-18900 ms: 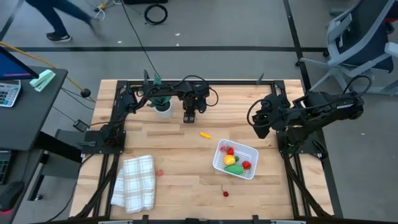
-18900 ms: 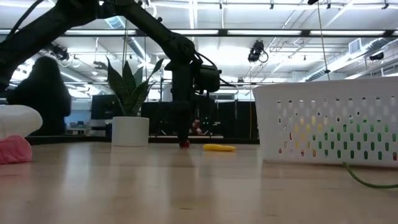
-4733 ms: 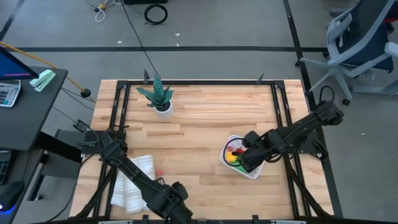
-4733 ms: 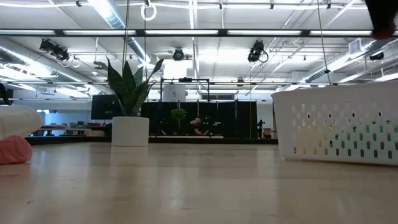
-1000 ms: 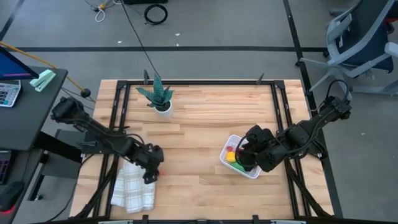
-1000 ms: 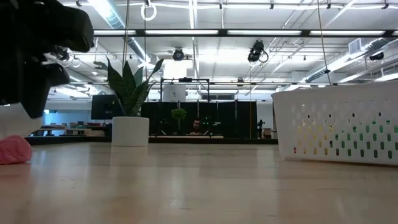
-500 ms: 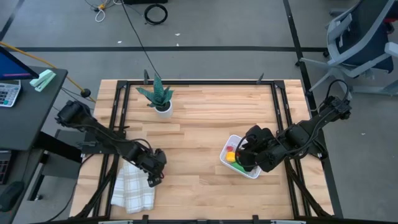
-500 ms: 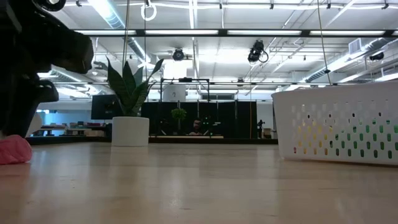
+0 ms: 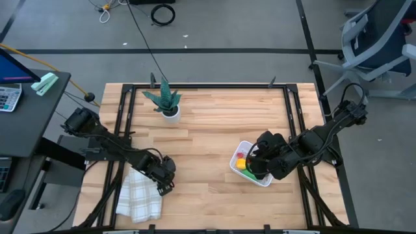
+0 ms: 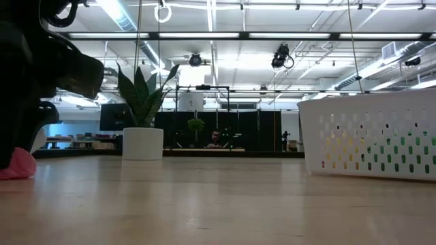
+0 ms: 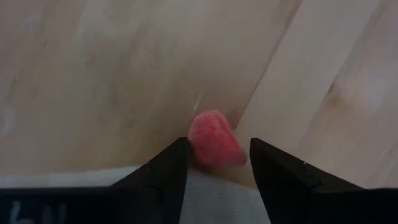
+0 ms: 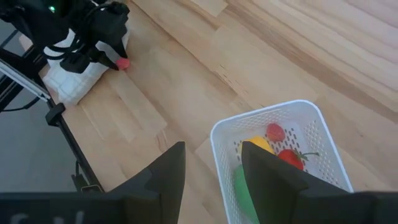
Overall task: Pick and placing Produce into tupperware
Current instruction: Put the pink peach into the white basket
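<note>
Right now I am reaching my left gripper down at the near left part of the table, just beside the right edge of the folded checked cloth. Its two fingers are standing apart, and a small red piece of produce is lying on the wood between them, its base against the edge of the cloth. I cannot tell whether the fingertips are touching it. From table height that red piece is showing at the far left, partly hidden by my dark left arm. My right gripper is hovering over the white tupperware on the right side of the table, fingers spread and holding nothing. Inside the tupperware are lying a yellow piece, a green piece and two red pieces, all bunched toward one end. The potted plant is standing at the far left of the table, well apart from both grippers.
</note>
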{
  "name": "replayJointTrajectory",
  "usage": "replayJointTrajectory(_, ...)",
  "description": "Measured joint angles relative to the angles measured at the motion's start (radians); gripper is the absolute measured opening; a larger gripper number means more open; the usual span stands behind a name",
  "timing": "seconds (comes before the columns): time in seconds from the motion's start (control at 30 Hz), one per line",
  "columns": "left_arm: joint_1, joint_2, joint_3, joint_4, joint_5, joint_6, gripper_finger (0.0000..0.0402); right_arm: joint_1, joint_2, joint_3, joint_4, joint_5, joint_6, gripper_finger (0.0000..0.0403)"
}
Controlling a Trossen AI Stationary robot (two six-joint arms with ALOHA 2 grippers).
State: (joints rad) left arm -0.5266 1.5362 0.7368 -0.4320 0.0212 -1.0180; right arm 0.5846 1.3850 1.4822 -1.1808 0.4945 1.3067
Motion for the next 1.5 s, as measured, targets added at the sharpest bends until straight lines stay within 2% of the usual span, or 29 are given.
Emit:
replayJointTrajectory(0.2, 0.003, 0.008, 0.000, 0.031, 0.000, -0.027, 0.0138, 0.000, 0.000, 0.000, 0.000, -0.001, -0.005, 0.0165)
replayJointTrajectory(0.43, 0.003, 0.008, 0.013, 0.052, 0.000, -0.046, 0.0043, 0.000, 0.000, 0.000, 0.000, -0.001, -0.009, 0.0165)
replayJointTrajectory(0.5, 0.005, 0.008, 0.041, 0.053, 0.000, -0.046, 0.0040, 0.000, 0.000, 0.000, 0.000, -0.001, -0.009, 0.0165)
replayJointTrajectory(0.63, 0.029, 0.008, 0.154, 0.052, -0.030, -0.002, 0.0040, 0.000, 0.000, 0.000, 0.000, -0.001, -0.009, 0.0165)
replayJointTrajectory(0.83, 0.113, 0.009, 0.405, 0.058, -0.253, 0.147, 0.0041, 0.000, 0.000, 0.000, -0.002, 0.009, -0.050, 0.0165)
replayJointTrajectory(0.93, 0.188, 0.034, 0.536, 0.083, -0.295, 0.260, 0.0041, 0.000, 0.000, 0.000, -0.010, 0.071, -0.058, 0.0165)
replayJointTrajectory(1.13, 0.313, 0.200, 0.802, 0.110, -0.289, 0.464, 0.0040, -0.019, -0.047, 0.000, -0.085, 0.316, -0.018, 0.0165)
replayJointTrajectory(1.3, 0.359, 0.427, 1.009, 0.127, -0.183, 0.488, 0.0042, -0.022, -0.130, 0.000, -0.192, 0.527, 0.102, 0.0165)
replayJointTrajectory(1.4, 0.364, 0.579, 1.123, 0.128, -0.111, 0.486, 0.0039, -0.034, -0.176, 0.000, -0.205, 0.537, 0.109, 0.0165)
replayJointTrajectory(1.5, 0.364, 0.705, 1.211, 0.120, -0.076, 0.444, 0.0043, -0.035, -0.201, 0.000, -0.207, 0.478, 0.101, 0.0165)
